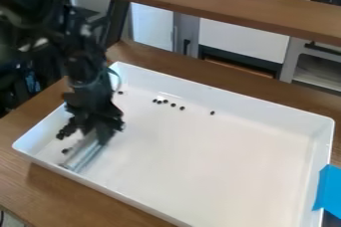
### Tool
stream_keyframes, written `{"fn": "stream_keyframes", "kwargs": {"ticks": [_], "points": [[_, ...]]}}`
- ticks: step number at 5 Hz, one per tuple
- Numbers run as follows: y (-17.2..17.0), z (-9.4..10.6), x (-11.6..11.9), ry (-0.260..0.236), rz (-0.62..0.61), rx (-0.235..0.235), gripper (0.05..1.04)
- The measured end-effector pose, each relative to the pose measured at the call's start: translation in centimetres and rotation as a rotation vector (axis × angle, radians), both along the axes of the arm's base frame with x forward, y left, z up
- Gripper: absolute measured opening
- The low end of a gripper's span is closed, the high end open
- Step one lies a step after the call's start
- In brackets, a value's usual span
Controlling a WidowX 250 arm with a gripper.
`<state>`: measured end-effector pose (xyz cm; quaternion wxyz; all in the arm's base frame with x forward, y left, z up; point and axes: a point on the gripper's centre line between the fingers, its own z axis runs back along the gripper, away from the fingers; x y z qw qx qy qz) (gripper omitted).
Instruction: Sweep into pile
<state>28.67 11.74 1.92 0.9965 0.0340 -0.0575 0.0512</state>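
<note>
Dark Bits Lay Scattered Along the Tray's Far Wall

You had the gripper [100, 123] hanging over the left end of the white tray [133, 195], holding a pale, shiny strip [84, 154] aslant just inside the tray's left end. Most of the small dark bits [182, 108] you could see sat in a loose line near the tray's far wall, one apart to the right. Another bit [65, 151] lay next to the strip. Your arm and gripper blocked part of the tray's left end. Blue tape [328, 191] clung to the tray's right edge. You had the tray on a wooden table [100, 192], with a raised wooden shelf [220, 9] beyond its far wall and pale cabinets [240, 37] behind that.
</note>
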Motion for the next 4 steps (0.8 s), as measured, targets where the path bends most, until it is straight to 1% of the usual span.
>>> {"fn": "stream_keyframes", "kwargs": {"ticks": [1,2,3,4], "points": [[3.1,0.2,-0.1,0.005,0.024,0.030,0.375],[3.1,0.5,0.1,0.024,0.022,0.001,0.375],[1.0,1.5,0.7,0.039,0.055,-0.099,0.375],[-2.9,4.6,3.4,0.010,0.068,-0.190,0.375]]}}
